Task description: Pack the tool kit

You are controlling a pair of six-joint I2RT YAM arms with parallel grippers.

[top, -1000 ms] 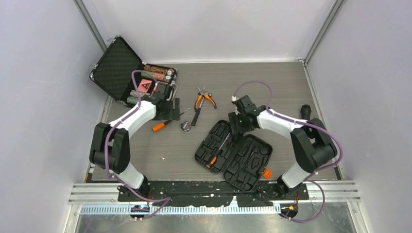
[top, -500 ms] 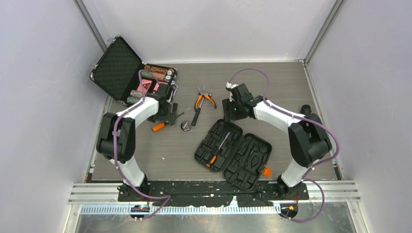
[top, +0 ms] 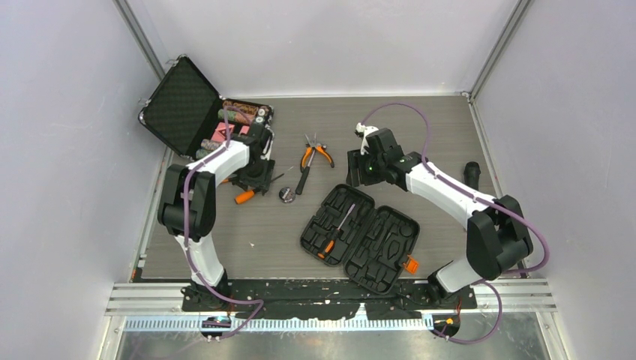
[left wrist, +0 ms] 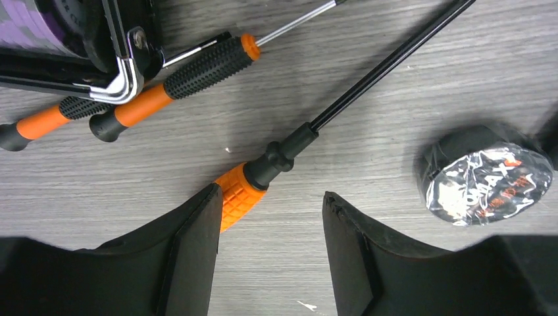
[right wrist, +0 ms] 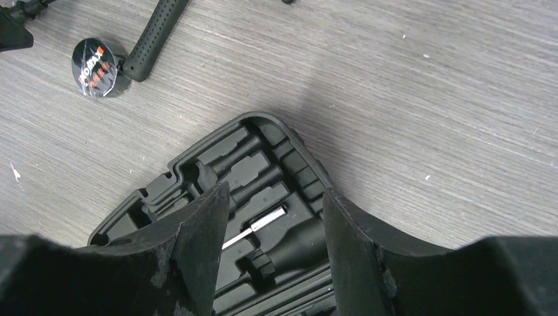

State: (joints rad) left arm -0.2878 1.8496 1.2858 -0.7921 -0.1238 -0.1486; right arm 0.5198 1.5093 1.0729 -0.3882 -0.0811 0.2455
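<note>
The tool kit (top: 360, 238) lies open in the middle of the table, black with an orange latch (top: 411, 265). One screwdriver (top: 335, 231) sits in its left half. My left gripper (left wrist: 271, 217) is open and empty, low over the table. An orange-handled screwdriver (left wrist: 263, 172) lies against its left finger. Two slim orange-and-black screwdrivers (left wrist: 197, 69) lie beyond it. My right gripper (right wrist: 275, 210) is open and empty above the far end of the case (right wrist: 250, 164). Orange pliers (top: 319, 152) lie at the back centre.
The metal-edged briefcase (top: 187, 105) with chips and red cards stands open at the back left; its corner (left wrist: 125, 72) shows in the left wrist view. A round foil-wrapped roll (left wrist: 487, 174) and a black ribbed handle (right wrist: 154, 36) lie between the arms.
My left arm has come down and settled over the loose screwdrivers. My right gripper has drawn back from the case toward the far side.
</note>
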